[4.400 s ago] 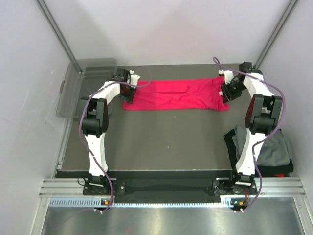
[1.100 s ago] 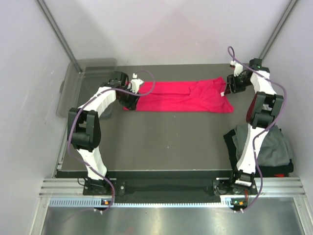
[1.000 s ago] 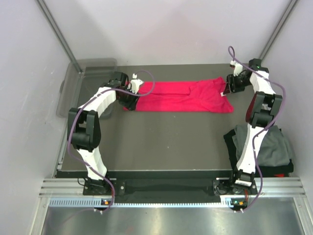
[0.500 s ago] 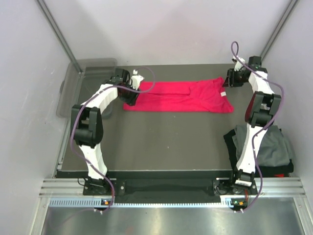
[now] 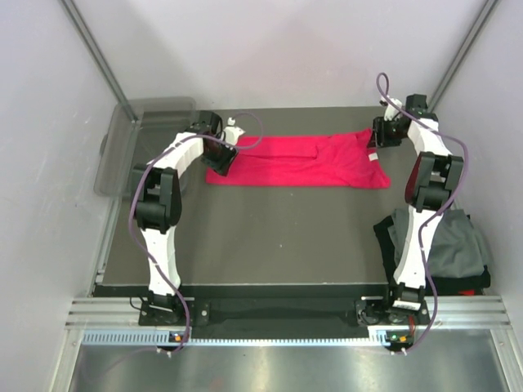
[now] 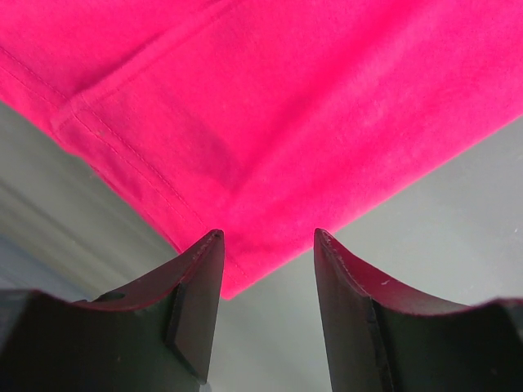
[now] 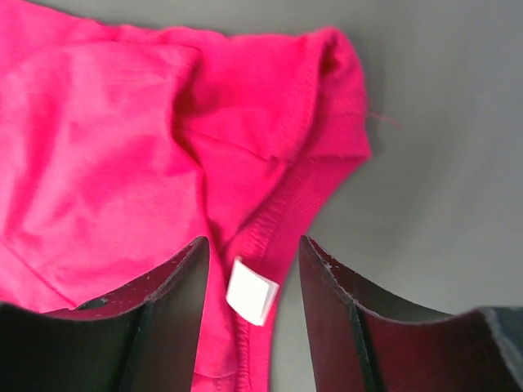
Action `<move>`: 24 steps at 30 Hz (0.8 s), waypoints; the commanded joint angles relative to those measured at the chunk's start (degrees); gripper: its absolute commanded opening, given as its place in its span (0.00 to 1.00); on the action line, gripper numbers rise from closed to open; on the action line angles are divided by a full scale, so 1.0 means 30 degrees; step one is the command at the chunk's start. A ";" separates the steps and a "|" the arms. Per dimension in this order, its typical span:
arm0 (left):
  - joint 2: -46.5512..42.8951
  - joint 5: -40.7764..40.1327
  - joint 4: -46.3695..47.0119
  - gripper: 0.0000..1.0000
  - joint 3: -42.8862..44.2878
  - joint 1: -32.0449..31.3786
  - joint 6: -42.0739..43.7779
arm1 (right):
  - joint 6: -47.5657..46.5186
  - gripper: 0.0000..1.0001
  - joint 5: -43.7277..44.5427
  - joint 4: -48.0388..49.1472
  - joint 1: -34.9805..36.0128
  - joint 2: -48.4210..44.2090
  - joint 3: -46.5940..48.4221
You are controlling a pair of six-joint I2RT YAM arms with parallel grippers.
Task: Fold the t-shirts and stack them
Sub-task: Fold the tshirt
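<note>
A bright red t-shirt [image 5: 306,160] lies flat as a long band across the far part of the table. My left gripper [image 5: 225,140] is open just above its left end; in the left wrist view the shirt's corner [image 6: 245,147] sits between and beyond the open fingertips [image 6: 204,253]. My right gripper [image 5: 377,137] is open over the shirt's right end; in the right wrist view its neckband and small white tag [image 7: 252,291] lie between the fingers [image 7: 184,269]. Dark grey and black t-shirts [image 5: 445,245] lie heaped at the table's right edge.
A clear plastic bin [image 5: 143,147] stands at the table's far left, beside the left arm. The dark table [image 5: 278,237] has walls on both sides and behind. The pile of dark shirts overhangs the right edge near the right arm's base.
Both grippers let go of the red shirt's ends and the right one moved slightly toward the far edge. The shirt has settled flat, its left end still in the same place.
</note>
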 commanded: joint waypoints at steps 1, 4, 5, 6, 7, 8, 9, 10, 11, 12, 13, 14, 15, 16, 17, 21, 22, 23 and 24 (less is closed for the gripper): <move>-0.1795 -0.0321 -0.0824 0.53 -0.0451 -0.0090 0.0673 | 0.0114 0.48 0.1123 -0.0506 0.0066 0.0018 -0.0173; -0.2411 -0.0292 -0.0884 0.52 -0.0949 -0.0090 0.0526 | 0.0115 0.48 0.1476 -0.1179 0.0241 0.0223 -0.0085; -0.2586 -0.0292 -0.0826 0.52 -0.1037 -0.0090 0.0468 | 0.0086 0.47 0.1534 -0.1355 0.0271 0.0398 -0.0056; -0.2733 -0.0263 -0.0796 0.52 -0.1241 -0.0090 0.0351 | -0.0030 0.47 0.1592 -0.1588 0.0329 0.0545 0.0118; -0.2995 -0.0205 -0.0825 0.52 -0.1359 -0.0090 0.0292 | -0.0119 0.47 0.1680 -0.1997 0.0388 0.0633 0.0207; -0.3114 -0.0175 -0.0825 0.52 -0.1418 -0.0090 0.0262 | -0.0206 0.46 0.1710 -0.2233 0.0476 0.0924 0.0382; -0.3231 -0.0088 -0.0883 0.52 -0.1535 -0.0090 0.0175 | -0.0323 0.45 0.1739 -0.2380 0.0535 0.1072 0.0500; -0.3377 -0.0087 -0.0884 0.52 -0.1594 -0.0090 0.0087 | -0.0412 0.44 0.1827 -0.2759 0.0651 0.1218 0.0588; -0.3466 -0.0029 -0.0913 0.52 -0.1652 -0.0090 0.0057 | -0.0441 0.44 0.1827 -0.2908 0.0710 0.1481 0.0763; -0.3669 -0.0029 -0.0942 0.52 -0.1769 -0.0119 0.0028 | -0.0529 0.44 0.1856 -0.3199 0.0769 0.1629 0.0852; -0.3730 -0.0029 -0.0942 0.52 -0.1828 -0.0119 -0.0001 | -0.0559 0.39 0.2176 -0.3260 0.0827 0.1688 0.0881; -0.3788 -0.0116 -0.1000 0.52 -0.1858 -0.0119 -0.0031 | -0.0530 0.34 0.2440 -0.3290 0.0973 0.1892 0.0882; -0.3934 -0.0174 -0.1030 0.52 -0.1916 -0.0119 -0.0031 | -0.0530 0.29 0.3023 -0.3261 0.1033 0.1923 0.0882; -0.4109 -0.0465 -0.1030 0.51 -0.2062 -0.0148 0.0085 | -0.0588 0.20 0.3377 -0.3145 0.1149 0.2039 0.0940; -0.4111 -0.0613 -0.1001 0.51 -0.2063 -0.0148 0.0086 | -0.0588 0.16 0.3728 -0.3144 0.1208 0.2040 0.0969; -0.4432 -0.1636 -0.0825 0.51 -0.2997 -0.0294 0.1136 | -0.0763 0.09 0.5456 -0.2646 0.1384 0.2274 0.1728; -0.4491 -0.1669 -0.0854 0.52 -0.3175 -0.0295 0.1431 | -0.0793 0.08 0.5605 -0.2587 0.1414 0.2449 0.1992; -0.4579 -0.1698 -0.0883 0.52 -0.3553 -0.0295 0.2072 | -0.0735 0.08 0.5810 -0.2558 0.1443 0.2566 0.2633; -0.4783 -0.1640 -0.0913 0.53 -0.3731 -0.0295 0.2398 | -0.0706 0.08 0.6189 -0.2471 0.1472 0.2684 0.3017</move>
